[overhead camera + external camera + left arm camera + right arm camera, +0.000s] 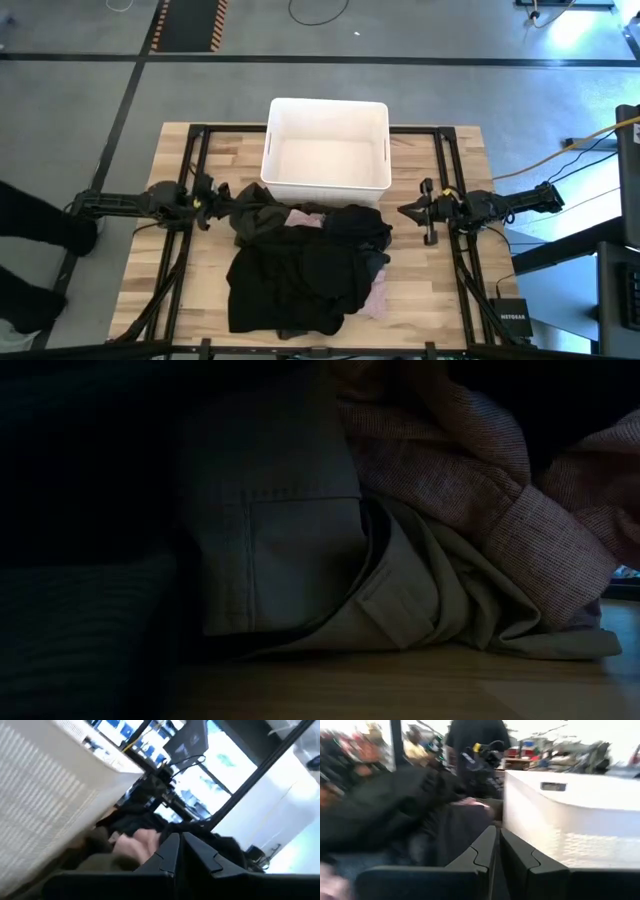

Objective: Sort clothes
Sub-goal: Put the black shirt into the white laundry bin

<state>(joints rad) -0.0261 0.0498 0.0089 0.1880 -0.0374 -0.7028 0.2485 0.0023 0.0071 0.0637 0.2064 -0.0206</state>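
The clothes lie in one pile on the wooden table, just in front of the white bin [328, 150]. A large black garment [290, 285] spreads toward the near edge, and another black one [360, 225] lies on the right. An olive-grey garment [255, 205] is at the pile's left, and the low view shows its pocket [290, 560]. The pale pink shirt [375, 298] peeks out at the right and lies over the olive one [480, 490]. My left gripper [228, 197] is shut and level at the pile's left edge. My right gripper [403, 211] is shut, level, just right of the pile. My left gripper's shut fingertips [172, 845] stand right at the olive-grey garment's left edge [242, 198]. I cannot tell whether they touch it.
Black frame rails [190, 160] run along the table's left and right sides and its far edge. A person's dark legs [30, 250] stand off the table's left edge. The bin's wall shows in both wrist views [45, 795] [570, 815]. Bare wood [420, 290] lies right of the pile.
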